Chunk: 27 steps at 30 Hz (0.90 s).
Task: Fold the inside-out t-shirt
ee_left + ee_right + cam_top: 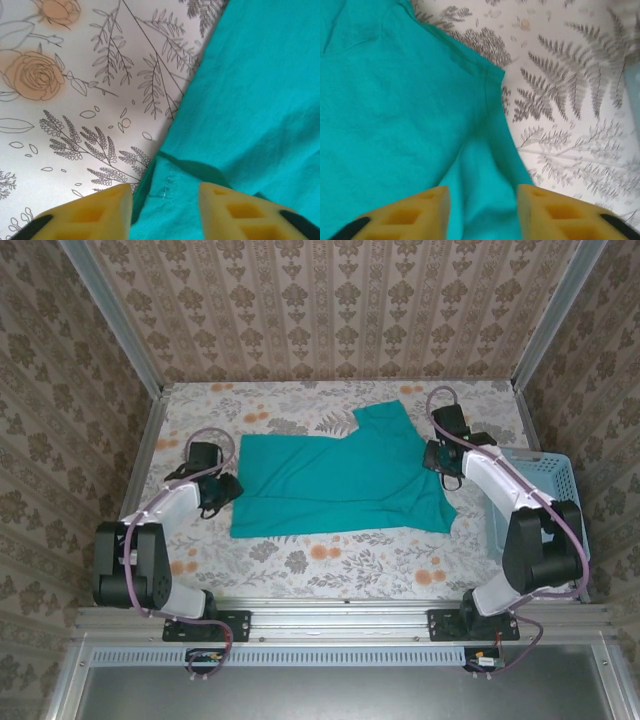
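The inside-out t-shirt (340, 480) lies flat across the middle of the floral table, teal, with one sleeve pointing to the far side. My left gripper (228, 490) sits at the shirt's left edge. In the left wrist view its yellow fingers (100, 212) stand apart over the stitched hem of the shirt (250, 100), and the left gripper (165, 202) is open. My right gripper (436, 456) hovers at the shirt's right edge. In the right wrist view the right gripper (482, 205) is open over a raised fold of the shirt (395, 100), with no fabric pinched.
A light-blue slotted basket (545, 490) stands at the right side of the table, close behind the right arm. Bare floral table cover (300, 560) shows in front of the shirt and along the far side. Patterned walls enclose the table on three sides.
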Tool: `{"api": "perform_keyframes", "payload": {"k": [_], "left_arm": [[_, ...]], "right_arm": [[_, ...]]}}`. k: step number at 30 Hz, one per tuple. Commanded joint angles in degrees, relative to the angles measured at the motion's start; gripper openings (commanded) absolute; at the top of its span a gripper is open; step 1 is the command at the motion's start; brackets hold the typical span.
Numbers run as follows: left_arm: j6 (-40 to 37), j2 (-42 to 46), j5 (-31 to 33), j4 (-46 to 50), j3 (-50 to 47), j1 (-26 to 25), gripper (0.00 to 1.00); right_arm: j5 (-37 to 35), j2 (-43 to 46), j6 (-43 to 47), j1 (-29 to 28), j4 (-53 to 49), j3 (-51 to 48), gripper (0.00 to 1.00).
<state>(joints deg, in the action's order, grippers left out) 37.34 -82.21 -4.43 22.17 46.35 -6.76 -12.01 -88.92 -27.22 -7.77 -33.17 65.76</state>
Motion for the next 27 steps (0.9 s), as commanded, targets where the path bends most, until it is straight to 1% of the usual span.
{"api": "perform_keyframes", "payload": {"k": [1,2,3,4,6,9,11,13,16,18,22,27], "left_arm": [[-0.35,5.29,3.59,5.13,0.58,-0.30,0.51],[0.12,9.11,5.24,5.50,-1.33,-0.56,0.61],[0.67,13.28,6.46,5.24,-3.98,-0.76,0.65],[1.12,16.84,6.48,4.31,-6.47,-1.11,0.68],[1.40,23.38,2.80,1.24,-11.47,-2.31,0.70],[1.70,26.18,-1.09,0.12,-14.03,-6.03,0.70],[1.27,24.56,-2.89,-1.98,-14.36,-9.27,0.70],[0.82,21.06,-3.44,-4.11,-14.06,-11.72,0.69],[0.25,14.54,-3.69,-5.82,-12.53,-12.83,0.68],[0.19,10.89,-4.07,-7.73,-12.16,-12.84,0.67],[1.02,4.65,-4.50,-9.42,-11.89,-11.41,0.68],[1.06,2.41,-4.34,-10.73,-13.72,-8.79,0.68]], "right_arm": [[-6.61,1.45,0.58,0.08,-4.25,1.47,0.58],[-7.32,3.39,0.12,0.04,-3.94,-0.40,0.61],[-6.64,5.67,-0.10,-0.13,-3.60,-2.26,0.62],[-5.80,7.95,-0.05,-0.51,-3.27,-4.27,0.63],[-3.85,13.18,-0.77,-1.44,-3.27,-8.95,0.65],[2.18,19.34,-3.28,-1.54,-1.66,-16.50,0.64],[7.43,22.20,-4.83,-1.59,1.19,-21.08,0.64],[11.96,22.92,-5.79,-1.80,3.92,-23.89,0.63],[14.59,21.55,-7.12,-1.97,5.74,-26.00,0.62],[15.10,20.01,-8.14,-1.99,7.45,-27.12,0.61],[12.24,15.12,-11.84,-1.73,9.43,-27.88,0.59],[12.02,9.56,-15.83,0.43,12.51,-27.88,0.58]]}}
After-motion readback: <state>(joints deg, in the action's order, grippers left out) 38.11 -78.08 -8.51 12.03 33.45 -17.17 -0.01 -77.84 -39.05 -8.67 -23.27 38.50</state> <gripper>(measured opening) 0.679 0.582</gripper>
